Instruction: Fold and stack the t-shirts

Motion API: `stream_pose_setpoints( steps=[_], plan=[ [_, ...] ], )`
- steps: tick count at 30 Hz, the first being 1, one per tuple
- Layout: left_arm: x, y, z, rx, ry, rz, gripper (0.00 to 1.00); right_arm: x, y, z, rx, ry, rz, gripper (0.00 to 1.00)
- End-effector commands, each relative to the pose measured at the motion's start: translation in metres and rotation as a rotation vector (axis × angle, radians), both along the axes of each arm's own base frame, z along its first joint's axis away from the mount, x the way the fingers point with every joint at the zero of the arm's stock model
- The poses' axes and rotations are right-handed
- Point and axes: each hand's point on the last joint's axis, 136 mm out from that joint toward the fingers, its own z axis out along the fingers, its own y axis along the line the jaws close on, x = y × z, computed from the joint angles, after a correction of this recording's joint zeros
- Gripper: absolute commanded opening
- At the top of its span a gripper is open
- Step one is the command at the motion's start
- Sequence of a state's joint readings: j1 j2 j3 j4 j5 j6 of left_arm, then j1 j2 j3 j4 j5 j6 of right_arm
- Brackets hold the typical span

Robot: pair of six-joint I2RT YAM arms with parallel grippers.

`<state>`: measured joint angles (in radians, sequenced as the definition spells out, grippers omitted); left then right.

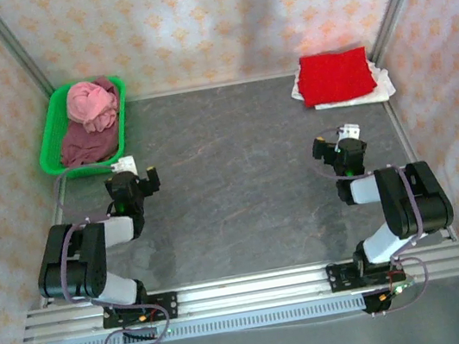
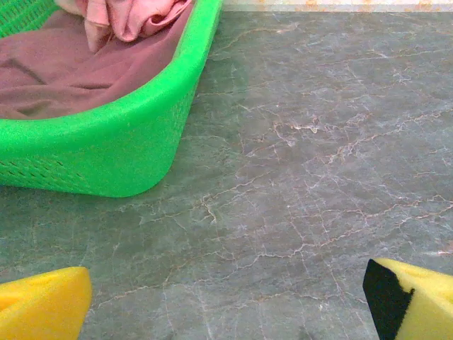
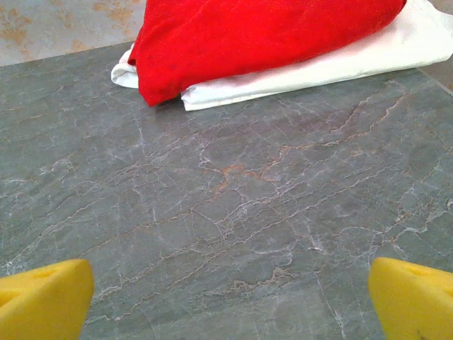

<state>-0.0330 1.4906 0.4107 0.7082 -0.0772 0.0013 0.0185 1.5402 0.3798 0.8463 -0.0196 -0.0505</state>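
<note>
As both arms crouch low over the grey table [image 1: 241, 192], the left gripper [image 1: 131, 172] stands with its jaws spread wide and it grasps nothing. In its wrist view the two yellow pads [image 2: 42, 306] sit far apart at the lower corners, with bare marbled surface between them. This gripper is just beside the near end of the green basket [image 1: 48, 138]; I cannot tell if it touches the rim, but it seems slightly apart.

The right gripper [image 1: 343, 141] is well apart from the basket, on the other side of the table. Its jaws are also released wide, and its yellow pads [image 3: 44, 299] have bare table between them.

Inside the basket lie two t-shirts, not folded. The light pink shirt [image 1: 89, 102] is crumpled into a lump at the far end of the basket. It rests on the dusty maroon shirt [image 1: 79, 145], which spreads loosely over the basket floor toward the near end, where the left gripper is.

Across the table from the basket, in the opposite far corner, is a small stack. The bright red shirt [image 1: 335, 75] is folded to a neat rectangle and lies on top of the folded white shirt [image 1: 380, 87]. The white cloth shows past the red one on the near edge and on the side turned away from the basket. The right gripper points toward this stack and is apart from it.
</note>
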Motion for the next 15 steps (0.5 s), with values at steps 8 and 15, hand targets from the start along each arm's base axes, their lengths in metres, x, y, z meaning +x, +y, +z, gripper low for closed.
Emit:
stream_pose_setpoints(
  steps=[8, 15],
  plan=[
    [0.0090, -0.0042, 0.0112, 0.008, -0.035, -0.017, 1.00, 0.0077, 0.0009, 0.0087, -0.004, -0.025, 0.009, 0.99],
    [0.0091, -0.0040, 0.0106, 0.004, -0.033, -0.020, 1.00, 0.0068, 0.0009, 0.0086, -0.006, -0.026, 0.010, 0.99]
  ],
)
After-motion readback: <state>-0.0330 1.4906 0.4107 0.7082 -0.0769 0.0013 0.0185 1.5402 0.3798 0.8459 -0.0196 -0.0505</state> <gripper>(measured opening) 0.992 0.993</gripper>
